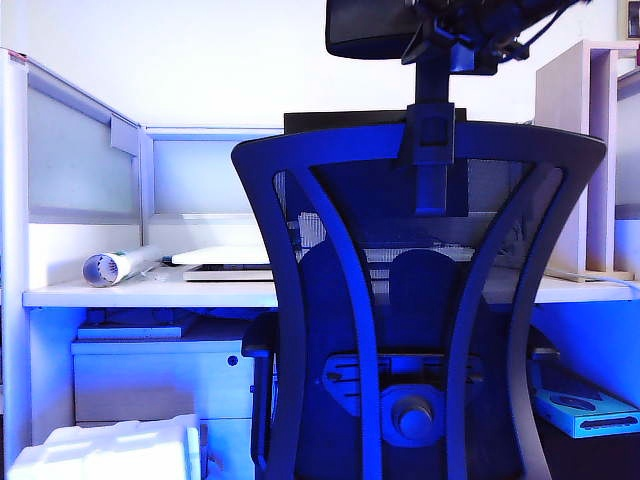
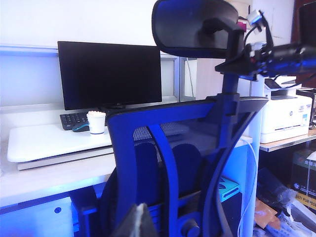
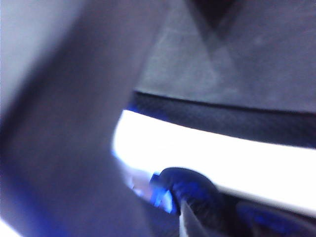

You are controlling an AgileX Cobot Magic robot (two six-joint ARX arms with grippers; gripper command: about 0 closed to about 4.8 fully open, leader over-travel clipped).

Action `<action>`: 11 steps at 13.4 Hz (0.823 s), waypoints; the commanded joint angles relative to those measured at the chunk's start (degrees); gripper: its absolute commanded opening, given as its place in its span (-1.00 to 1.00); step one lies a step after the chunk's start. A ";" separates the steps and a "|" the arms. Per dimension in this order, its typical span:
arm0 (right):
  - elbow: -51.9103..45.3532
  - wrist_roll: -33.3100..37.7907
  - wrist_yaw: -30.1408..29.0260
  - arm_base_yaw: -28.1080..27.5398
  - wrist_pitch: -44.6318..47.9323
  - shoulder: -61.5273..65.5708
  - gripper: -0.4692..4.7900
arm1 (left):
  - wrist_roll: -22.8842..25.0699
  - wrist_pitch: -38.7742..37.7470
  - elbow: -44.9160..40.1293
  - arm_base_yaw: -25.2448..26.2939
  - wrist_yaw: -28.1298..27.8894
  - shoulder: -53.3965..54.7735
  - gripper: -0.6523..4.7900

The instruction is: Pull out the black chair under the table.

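Note:
The black chair (image 1: 420,300) fills the middle of the exterior view, its mesh back facing the camera and its seat tucked under the white table (image 1: 150,296). My right gripper (image 1: 458,48) is up at the post under the headrest (image 1: 365,28), closed round it. The left wrist view shows the same grip (image 2: 237,60) on the chair (image 2: 168,148). The right wrist view is a close blur of dark chair parts (image 3: 237,64). My left gripper (image 2: 139,219) hangs low behind the chair back, away from it, fingertips together and holding nothing.
On the table stand a dark monitor (image 2: 108,74), a keyboard (image 2: 74,119), a white cup (image 2: 96,122) and a paper roll (image 1: 115,266). A white drawer cabinet (image 1: 150,380) and white foam (image 1: 100,450) sit at lower left. A printer (image 2: 286,116) stands right.

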 commanded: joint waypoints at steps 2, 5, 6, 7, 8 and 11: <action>0.55 6.45 -1.68 0.48 -5.09 -7.82 -0.85 | -0.37 0.46 -0.02 0.07 -0.15 0.02 -0.78; 0.55 6.47 -2.95 0.48 -11.52 -13.27 -0.85 | -0.37 0.46 -0.02 0.07 -0.17 0.02 -0.78; 0.55 6.47 -3.82 0.48 -13.16 -14.56 -0.85 | -0.37 0.46 -0.02 0.07 -0.17 0.02 -0.78; 0.55 6.49 -4.59 0.48 -14.82 -15.69 -0.85 | -0.37 0.46 -0.02 0.07 -0.17 0.02 -0.78; 0.55 6.58 -5.77 0.50 -18.16 -17.53 -0.85 | -0.35 0.46 -0.02 0.07 -0.26 0.02 -0.78; 0.55 6.73 -6.56 2.12 -24.20 -21.24 -0.85 | -0.35 0.46 -0.02 0.07 -0.59 0.02 -0.78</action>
